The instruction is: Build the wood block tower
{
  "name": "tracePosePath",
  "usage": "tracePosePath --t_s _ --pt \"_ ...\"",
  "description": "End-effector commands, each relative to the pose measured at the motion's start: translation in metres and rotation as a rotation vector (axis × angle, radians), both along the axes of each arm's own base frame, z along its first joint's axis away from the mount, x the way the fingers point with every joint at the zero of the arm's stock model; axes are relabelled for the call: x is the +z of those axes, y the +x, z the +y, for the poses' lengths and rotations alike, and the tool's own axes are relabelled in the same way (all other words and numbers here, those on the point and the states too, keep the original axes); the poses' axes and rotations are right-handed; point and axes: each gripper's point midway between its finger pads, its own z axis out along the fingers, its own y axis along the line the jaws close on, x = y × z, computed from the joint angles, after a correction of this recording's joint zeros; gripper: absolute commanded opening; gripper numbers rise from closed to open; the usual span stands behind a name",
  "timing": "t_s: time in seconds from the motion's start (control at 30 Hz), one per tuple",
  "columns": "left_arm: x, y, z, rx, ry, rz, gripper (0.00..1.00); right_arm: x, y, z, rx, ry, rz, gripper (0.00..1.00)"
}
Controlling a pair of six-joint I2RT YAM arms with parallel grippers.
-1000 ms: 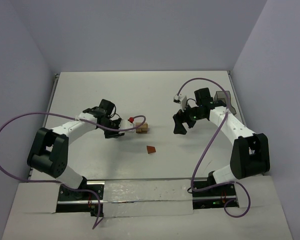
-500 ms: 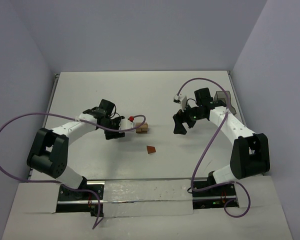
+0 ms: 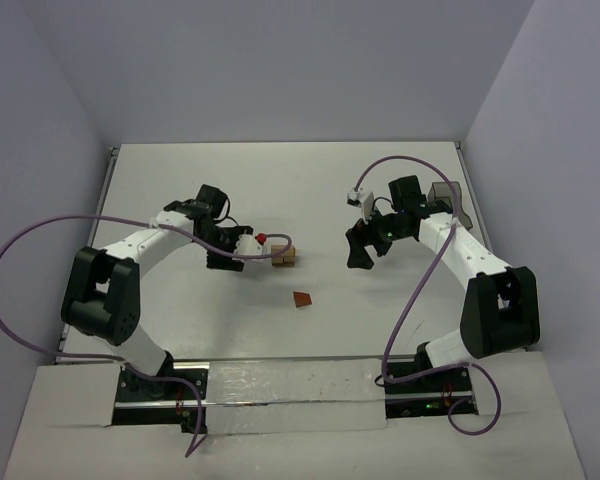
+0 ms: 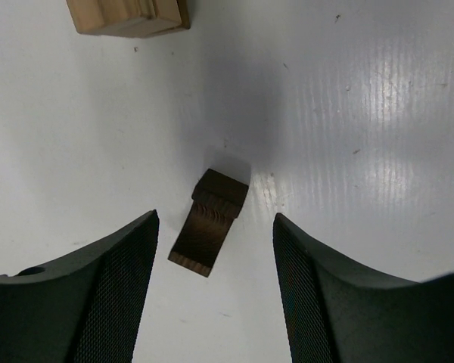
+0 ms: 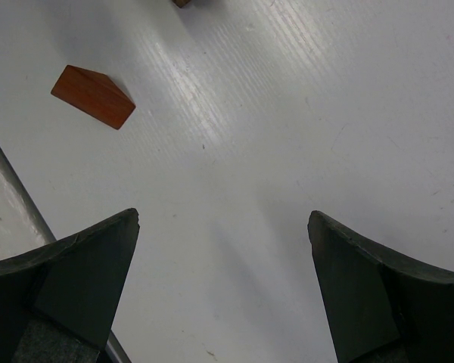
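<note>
A small stack of light tan blocks (image 3: 285,258) sits mid-table, and its edge shows at the top of the left wrist view as tan blocks (image 4: 129,15). Just left of the stack, my left gripper (image 3: 242,245) (image 4: 214,217) stands open. A dark brown block (image 4: 209,221) lies on the table between its fingers, nearer the left one and touching neither. A reddish-brown wedge (image 3: 302,299) (image 5: 92,96) lies alone nearer the bases. My right gripper (image 3: 358,252) (image 5: 224,217) hovers to the right of the stack, wide open and empty.
A small red fitting on my left gripper shows just behind and left of the tan stack. A dark container (image 3: 450,200) stands at the right edge behind the right arm. Purple cables loop from both arms. Walls close in the white table (image 3: 280,180).
My left gripper has opened, and the dark brown block now lies free between its fingers. The left arm has shifted slightly. The right arm has not moved.
</note>
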Motion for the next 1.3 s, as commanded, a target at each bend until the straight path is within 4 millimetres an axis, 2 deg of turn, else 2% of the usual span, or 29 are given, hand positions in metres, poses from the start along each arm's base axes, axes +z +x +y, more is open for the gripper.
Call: tracePosePath --t_s 0.0,0.13,0.43,0.57,0.67,0.77,0.87,0.93,1.07,1.27 --pt "0.006 -0.004 -0.012 -0.162 -0.024 0.044 0.69 0.004 0.0 0.0 0.004 0.01 -0.004 1.0" --pt "-0.004 -0.007 -0.011 -0.214 0.008 0.103 0.69 0.004 0.0 0.0 0.007 0.009 -0.004 1.0" --pt "-0.023 -0.001 -0.015 -0.215 0.065 0.106 0.67 0.002 -0.001 -0.001 0.01 0.007 0.003 1.0" --pt "-0.028 0.003 -0.014 -0.202 0.086 0.1 0.57 0.002 -0.001 -0.001 0.01 0.007 0.0 1.0" --pt "-0.03 0.005 -0.012 -0.19 0.103 0.094 0.43 0.003 -0.001 -0.001 0.01 0.006 -0.001 1.0" --pt "-0.031 0.006 -0.011 -0.186 0.105 0.088 0.38 0.004 -0.001 0.0 0.012 0.01 -0.004 1.0" --pt "-0.029 0.007 -0.01 -0.186 0.105 0.066 0.42 0.007 -0.002 0.001 0.014 0.015 -0.009 1.0" --pt "-0.026 0.007 -0.01 -0.199 0.104 0.046 0.61 0.01 -0.002 0.001 0.012 0.02 -0.014 1.0" --pt "-0.022 0.006 -0.007 -0.233 0.111 0.011 0.74 0.012 -0.003 0.002 0.014 0.027 -0.02 1.0" --pt "-0.021 0.001 0.003 -0.302 0.156 -0.021 0.75 0.011 -0.003 0.002 0.016 0.029 -0.017 1.0"
